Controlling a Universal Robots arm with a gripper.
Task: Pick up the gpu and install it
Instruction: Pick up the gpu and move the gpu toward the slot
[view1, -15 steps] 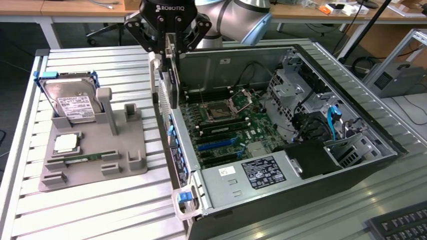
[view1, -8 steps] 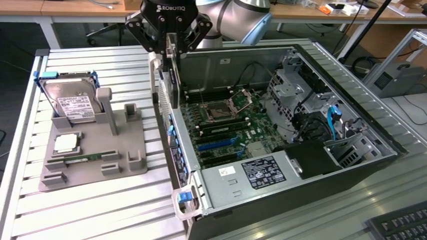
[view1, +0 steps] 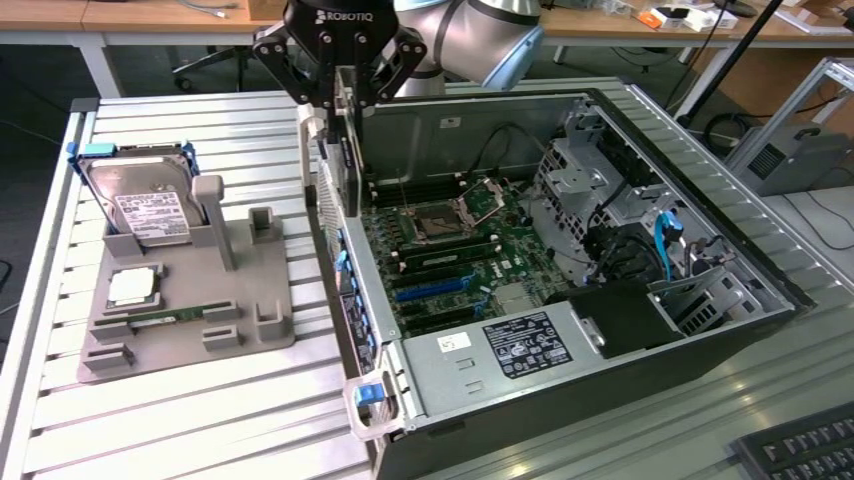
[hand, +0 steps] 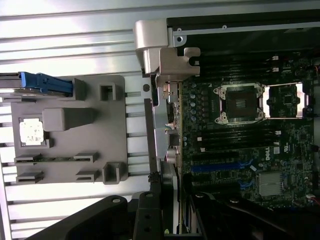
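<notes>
Jaws clamped on the gpu (view1: 350, 170). It hangs edge-down beneath the gripper (view1: 350, 100) — light, stiff, fragile, I'd judge — best pinched by its upper edge.

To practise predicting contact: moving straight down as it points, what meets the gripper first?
The dark gpu card in the black gripper would likely touch the green motherboard beside the grey case wall; depth unclear.
</notes>
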